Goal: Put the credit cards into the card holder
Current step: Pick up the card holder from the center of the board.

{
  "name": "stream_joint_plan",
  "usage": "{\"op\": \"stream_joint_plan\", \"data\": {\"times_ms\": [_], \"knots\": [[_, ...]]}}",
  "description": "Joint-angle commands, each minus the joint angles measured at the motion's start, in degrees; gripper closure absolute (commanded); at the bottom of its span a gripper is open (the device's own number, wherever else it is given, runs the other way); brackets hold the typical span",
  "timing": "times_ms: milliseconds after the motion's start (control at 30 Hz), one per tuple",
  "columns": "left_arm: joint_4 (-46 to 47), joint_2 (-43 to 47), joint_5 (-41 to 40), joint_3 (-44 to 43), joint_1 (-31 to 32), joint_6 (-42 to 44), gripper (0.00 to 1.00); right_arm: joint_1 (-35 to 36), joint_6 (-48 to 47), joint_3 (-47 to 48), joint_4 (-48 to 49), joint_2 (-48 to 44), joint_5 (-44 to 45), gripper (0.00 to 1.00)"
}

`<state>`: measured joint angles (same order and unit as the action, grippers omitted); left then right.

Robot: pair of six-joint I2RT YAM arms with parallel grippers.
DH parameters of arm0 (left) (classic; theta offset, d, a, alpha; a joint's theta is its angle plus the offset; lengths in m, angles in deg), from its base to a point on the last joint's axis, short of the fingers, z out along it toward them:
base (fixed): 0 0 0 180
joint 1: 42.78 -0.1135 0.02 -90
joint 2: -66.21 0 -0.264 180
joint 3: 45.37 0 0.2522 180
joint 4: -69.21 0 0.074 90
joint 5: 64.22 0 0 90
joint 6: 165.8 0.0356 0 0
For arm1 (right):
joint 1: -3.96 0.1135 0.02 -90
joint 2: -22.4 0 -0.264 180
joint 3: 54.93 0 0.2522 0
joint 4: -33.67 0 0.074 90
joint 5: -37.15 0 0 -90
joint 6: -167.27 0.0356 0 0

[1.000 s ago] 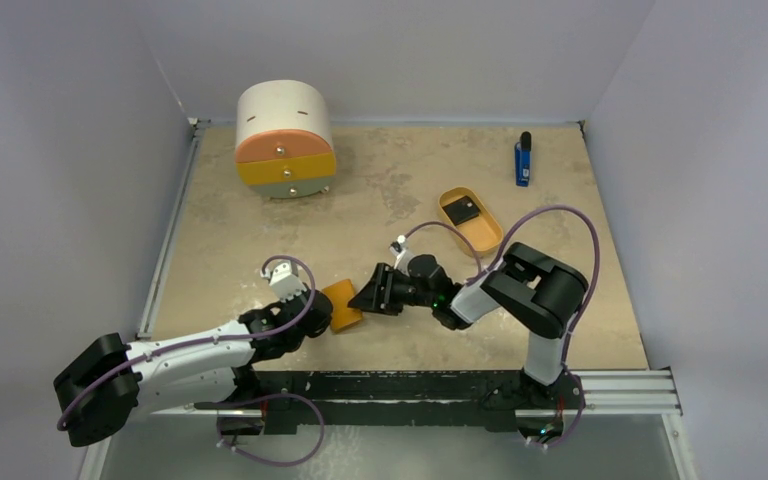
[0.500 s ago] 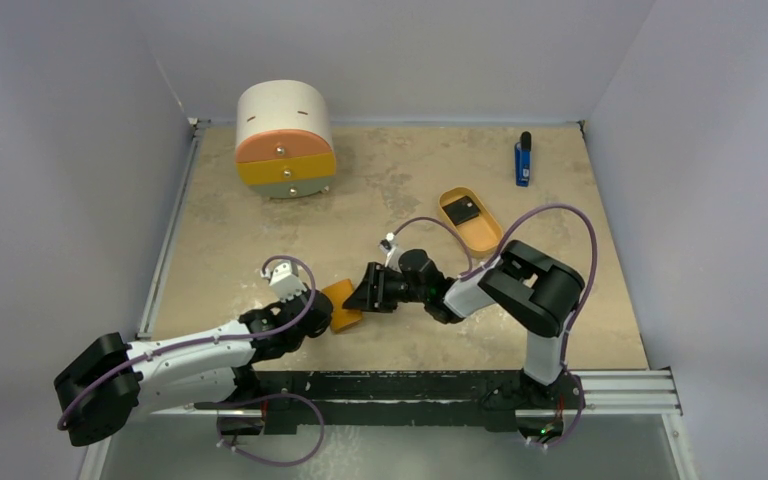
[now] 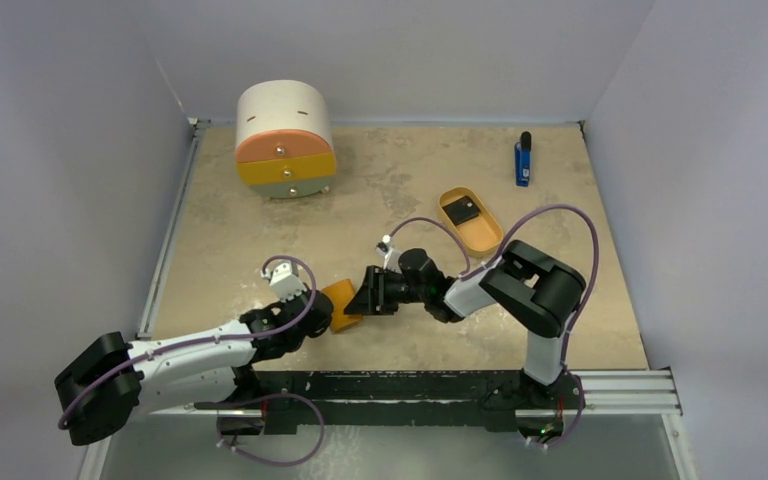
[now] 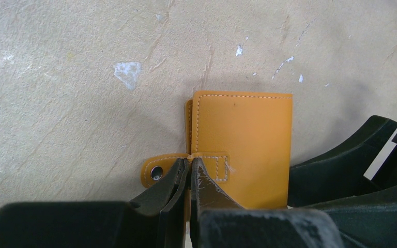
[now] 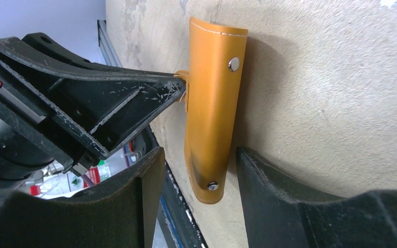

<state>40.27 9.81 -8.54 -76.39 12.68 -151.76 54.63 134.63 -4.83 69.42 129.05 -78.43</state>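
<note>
Left claw (image 4: 189, 165): fingers pressed together, pinching the snap strap (image 4: 218, 166) of the card holder (image 4: 243, 134) where the strap crosses the wallet's edge. The strap's silver snap shows just left of the fingertips.

Right claw (image 5: 199, 155): fingers apart, one on each side of the card holder's near end. From the right wrist view we cannot tell whether either finger touches the leather. Two silver snap dots show on the orange face there, and the left claw's tips meet the wallet's edge from the left of that view.

Card holder: folded closed, orange, lying between the two claws on the worktop (image 3: 400, 170), near its front edge and a little left of centre. In the overhead view the two claws reach it from opposite sides.

Credit cards: we see one black card (image 3: 463, 210), lying in the tan oval tray (image 3: 482, 237), behind the right arm and well apart from the card holder.

Further out: round drawer cabinet (image 3: 285, 140) at the back left; blue-and-black stick (image 3: 523, 160) at the back right.
</note>
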Motion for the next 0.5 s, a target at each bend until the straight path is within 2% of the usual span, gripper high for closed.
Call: {"op": "stream_joint_plan", "data": {"times_ms": [0,467], "knots": [[-5.03,-1.7,0.51,1.6,-0.19,0.13,1.0,0.3,-1.17,0.97,-1.91,2.38,-4.05,0.44],[-4.68,-1.53,0.66,1.7,-0.25,0.38,1.0,0.28,4.0,2.9,-2.03,5.13,-3.85,0.5]]}}
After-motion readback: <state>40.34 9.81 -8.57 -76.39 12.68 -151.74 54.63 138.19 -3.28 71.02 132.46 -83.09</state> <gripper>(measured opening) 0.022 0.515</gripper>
